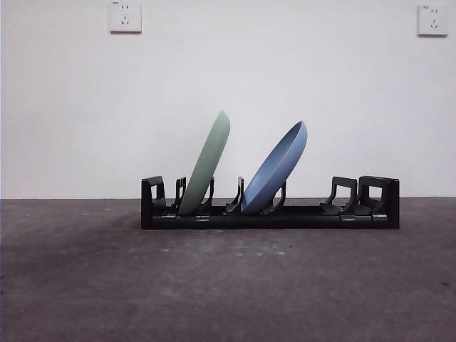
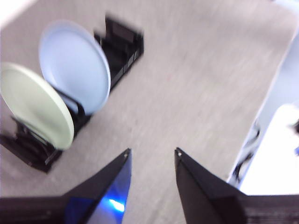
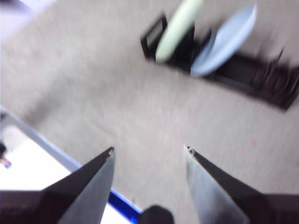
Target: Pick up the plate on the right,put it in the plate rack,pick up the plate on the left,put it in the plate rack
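Note:
The black plate rack [image 1: 269,214] stands across the middle of the table, and both plates lean in its prongs. A green plate [image 1: 206,165] sits in the left slots and a blue plate [image 1: 276,167] in the middle slots, each tilted to the right. The left wrist view shows the green plate [image 2: 35,105], the blue plate [image 2: 74,70] and the rack [image 2: 119,46] from well away, with my left gripper [image 2: 153,154] open and holding nothing. My right gripper [image 3: 149,150] is likewise open and apart from the rack [image 3: 252,77], with nothing between its fingers. Neither arm appears in the front view.
Two white wall sockets [image 1: 125,16] [image 1: 432,19] sit high on the wall behind the rack. The table's edge [image 2: 261,112] shows in the left wrist view, and a white surface with a blue edge [image 3: 56,154] lies beside the table in the right wrist view.

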